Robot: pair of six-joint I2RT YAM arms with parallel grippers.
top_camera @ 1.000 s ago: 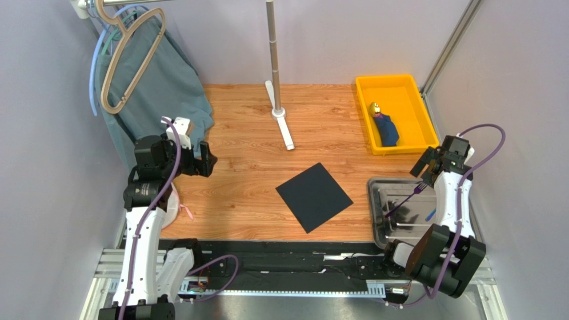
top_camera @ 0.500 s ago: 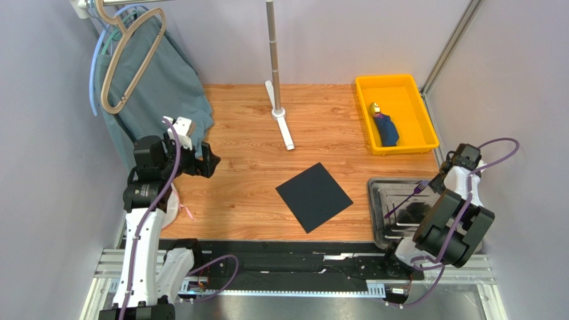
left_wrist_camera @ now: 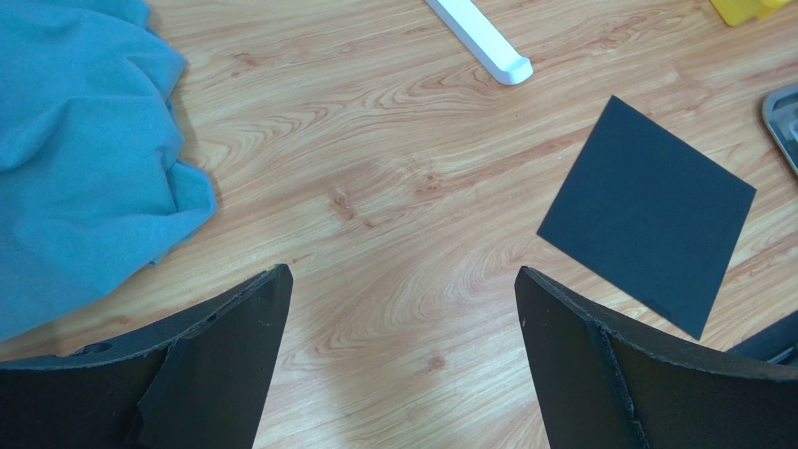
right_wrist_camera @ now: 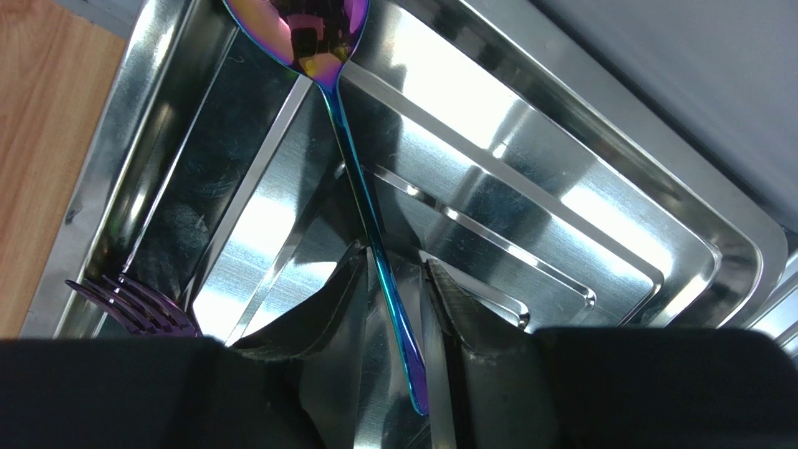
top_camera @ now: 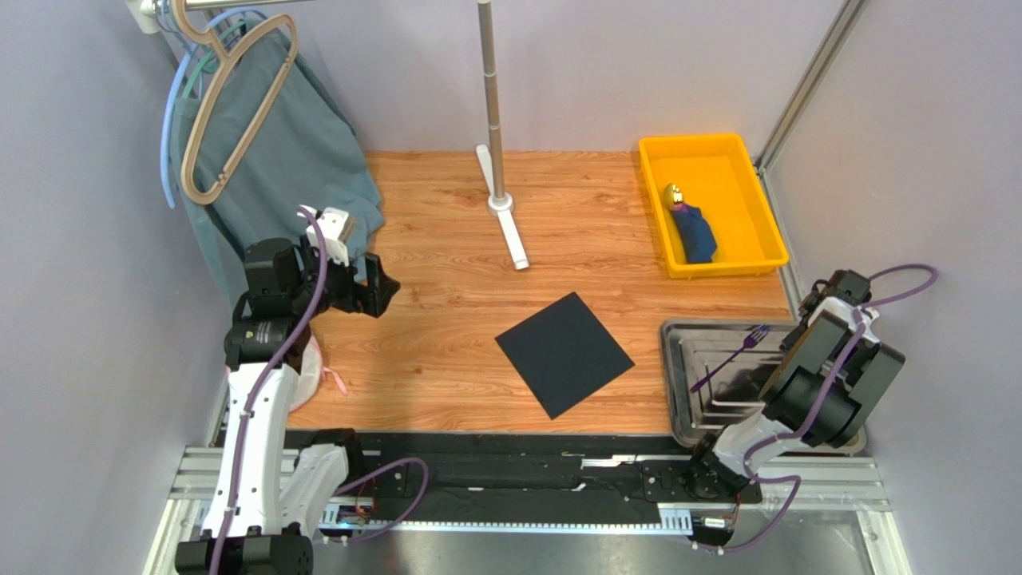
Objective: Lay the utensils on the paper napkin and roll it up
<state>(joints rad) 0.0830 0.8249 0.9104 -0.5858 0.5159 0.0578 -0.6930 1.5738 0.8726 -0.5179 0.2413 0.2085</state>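
The paper napkin (top_camera: 564, 355) is black. The table (top_camera: 444, 240) is brown wood with wavy lines. The tray (top_camera: 668, 383) is shiny silver. The spoon (right_wrist_camera: 361, 178) shines purple, blue and gold. The fork (top_camera: 728, 359) is purple. The bin (top_camera: 720, 192) is yellow, the cloth (top_camera: 294, 144) blue-green.

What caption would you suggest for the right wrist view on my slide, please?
Right gripper straddling the handle of the iridescent spoon in the steel tray, with the purple fork at lower left.
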